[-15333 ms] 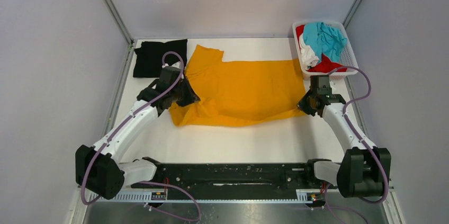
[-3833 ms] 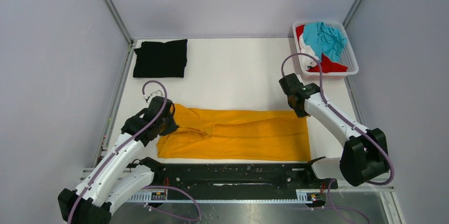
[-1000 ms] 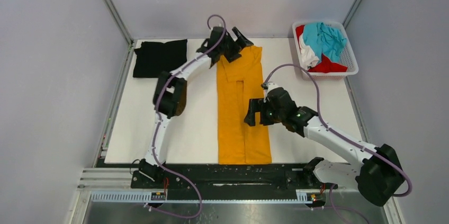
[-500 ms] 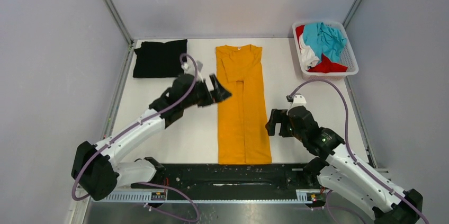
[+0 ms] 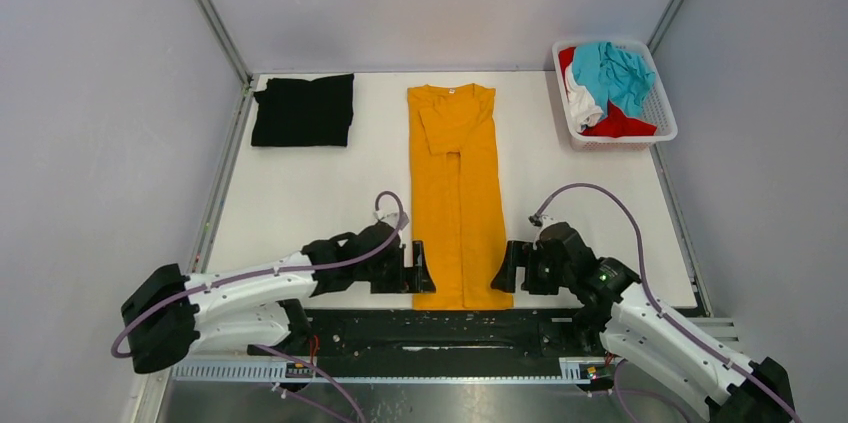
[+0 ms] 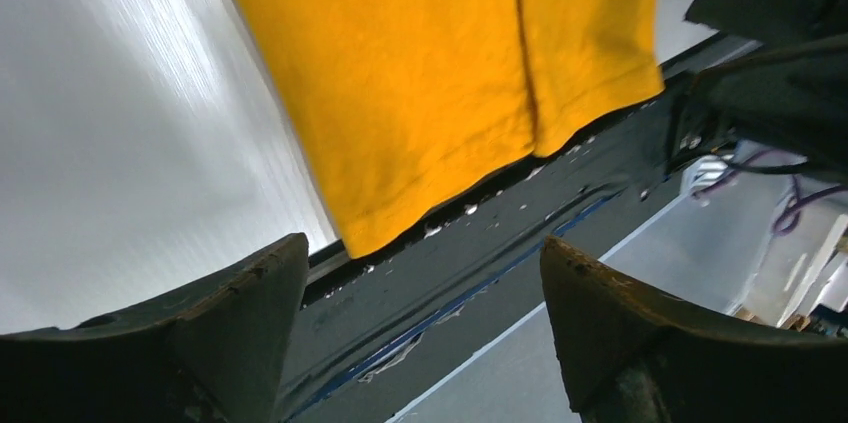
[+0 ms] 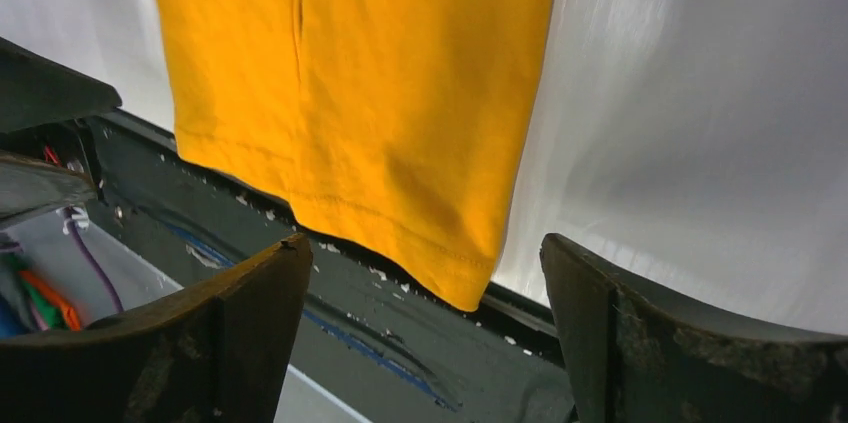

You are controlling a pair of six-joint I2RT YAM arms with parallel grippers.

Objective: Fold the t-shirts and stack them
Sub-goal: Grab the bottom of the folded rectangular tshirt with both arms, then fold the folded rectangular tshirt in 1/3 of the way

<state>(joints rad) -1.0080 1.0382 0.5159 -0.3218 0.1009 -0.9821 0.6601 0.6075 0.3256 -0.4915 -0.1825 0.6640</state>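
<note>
We count two pincers, both spread wide and holding nothing. The left pincer [image 5: 422,268] sits just left of the near hem of the orange-yellow t-shirt [image 5: 455,193], and the right pincer [image 5: 507,266] just right of it. That shirt lies as one long narrow strip on the worktop [image 5: 330,203]. One folded black t-shirt [image 5: 303,110] lies well left of its collar. Right of the collar, one basket [image 5: 662,103] holds three crumpled shirts: a teal t-shirt [image 5: 618,68], a red t-shirt [image 5: 622,125] and a white t-shirt [image 5: 578,103].

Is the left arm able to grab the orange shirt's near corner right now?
Probably yes: the open left hand sits right beside the near hem corner of the orange shirt, with nothing between them.
</note>
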